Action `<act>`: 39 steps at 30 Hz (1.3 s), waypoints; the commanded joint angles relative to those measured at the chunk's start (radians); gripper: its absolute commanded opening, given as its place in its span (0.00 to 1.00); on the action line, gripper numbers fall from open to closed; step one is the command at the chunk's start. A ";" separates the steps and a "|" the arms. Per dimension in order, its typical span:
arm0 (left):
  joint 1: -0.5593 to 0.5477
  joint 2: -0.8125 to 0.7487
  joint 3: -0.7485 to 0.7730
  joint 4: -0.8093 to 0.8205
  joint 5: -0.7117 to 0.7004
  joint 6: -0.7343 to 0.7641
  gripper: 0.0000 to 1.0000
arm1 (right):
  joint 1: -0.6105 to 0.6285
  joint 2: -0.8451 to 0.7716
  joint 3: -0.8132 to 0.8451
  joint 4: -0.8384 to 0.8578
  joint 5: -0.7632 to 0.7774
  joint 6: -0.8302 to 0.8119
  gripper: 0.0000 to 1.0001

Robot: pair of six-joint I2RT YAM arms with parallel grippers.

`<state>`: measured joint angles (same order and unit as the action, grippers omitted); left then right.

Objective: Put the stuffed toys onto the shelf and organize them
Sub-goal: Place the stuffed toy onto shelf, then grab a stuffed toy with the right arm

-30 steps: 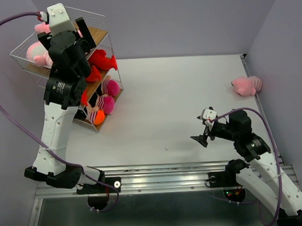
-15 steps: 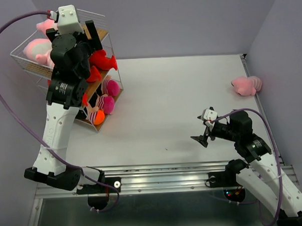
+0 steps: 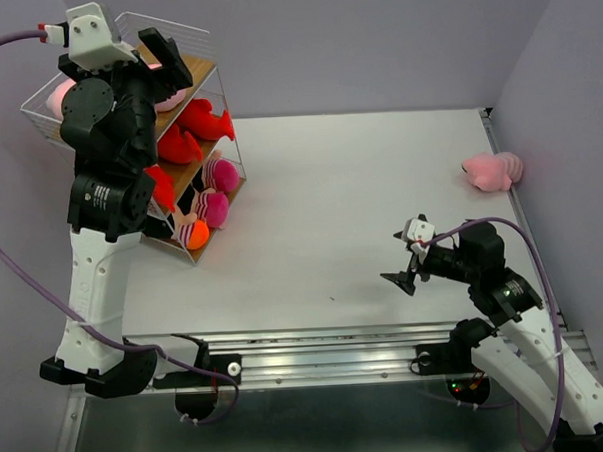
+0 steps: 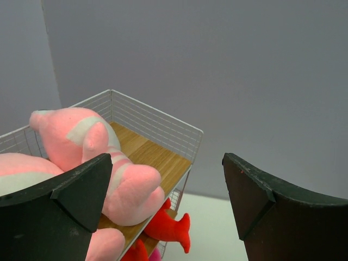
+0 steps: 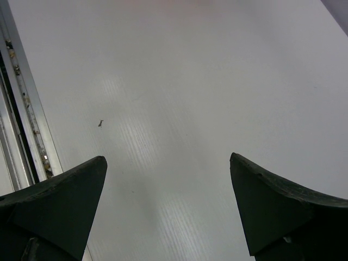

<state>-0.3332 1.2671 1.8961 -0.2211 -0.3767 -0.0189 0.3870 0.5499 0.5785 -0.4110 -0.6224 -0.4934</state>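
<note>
The shelf point(image 3: 206, 52) stands at the table's back left. In the left wrist view two pink striped stuffed toys point(image 4: 95, 157) lie on its top wooden board point(image 4: 160, 157). Red fish toys point(image 3: 205, 120) fill the middle tier, and pink striped toys point(image 3: 216, 190) sit on the bottom one. One more pink toy point(image 3: 492, 171) lies alone on the table at the far right. My left gripper point(image 4: 167, 163) hangs open and empty above the top tier, seen from above as the left gripper point(image 3: 159, 64). The right gripper point(image 3: 402, 272) is open over bare table, nothing between its fingers point(image 5: 70, 190).
Purple walls close in the table at the back and both sides. A metal rail point(image 3: 317, 345) runs along the near edge between the arm bases. A purple cable loops out from the left arm at the left wall.
The left arm has risen and still hangs over the top tier, jaws open. The right arm and the lone pink toy have not moved.
</note>
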 commanded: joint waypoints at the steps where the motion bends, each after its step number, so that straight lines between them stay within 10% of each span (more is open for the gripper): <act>1: 0.003 -0.005 0.115 0.014 0.030 -0.090 0.94 | -0.005 -0.011 -0.008 0.038 -0.022 -0.011 1.00; 19: 0.005 -0.245 0.118 -0.363 -0.131 -0.401 0.87 | -0.005 -0.044 -0.012 0.038 -0.039 -0.017 1.00; 39: 0.003 -0.138 0.179 -0.667 -0.192 -0.668 0.71 | -0.005 -0.080 -0.019 0.040 -0.050 -0.025 1.00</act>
<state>-0.3317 1.1164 2.0678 -0.8959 -0.5133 -0.6624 0.3870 0.4828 0.5728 -0.4110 -0.6559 -0.5098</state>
